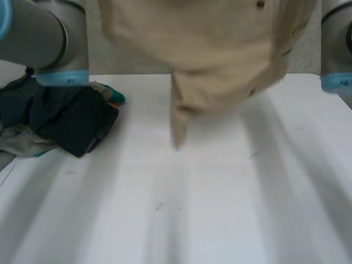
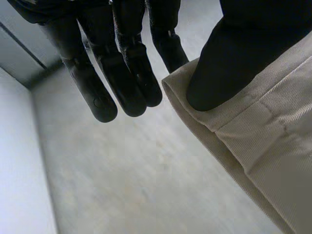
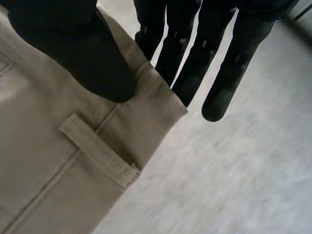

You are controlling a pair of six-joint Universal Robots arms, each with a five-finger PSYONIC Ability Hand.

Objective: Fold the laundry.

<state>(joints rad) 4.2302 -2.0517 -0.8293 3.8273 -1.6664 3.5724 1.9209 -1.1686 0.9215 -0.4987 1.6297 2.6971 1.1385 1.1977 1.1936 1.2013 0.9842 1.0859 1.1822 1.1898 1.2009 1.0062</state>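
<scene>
My left hand (image 2: pixel 122 73) pinches one waistband corner of the beige twill trousers (image 2: pixel 273 146) between thumb and straight fingers. My right hand (image 3: pixel 219 63) pinches the opposite corner the same way, just beside a belt loop (image 3: pixel 97 151). The trousers hang above the white desk (image 1: pixel 220 209), with open surface below. A dark heap of clothes (image 1: pixel 66 118) lies at its left edge, well apart.

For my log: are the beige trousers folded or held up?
Held up: left robot hand and right robot hand pinch its waistband; a leg hangs.
</scene>
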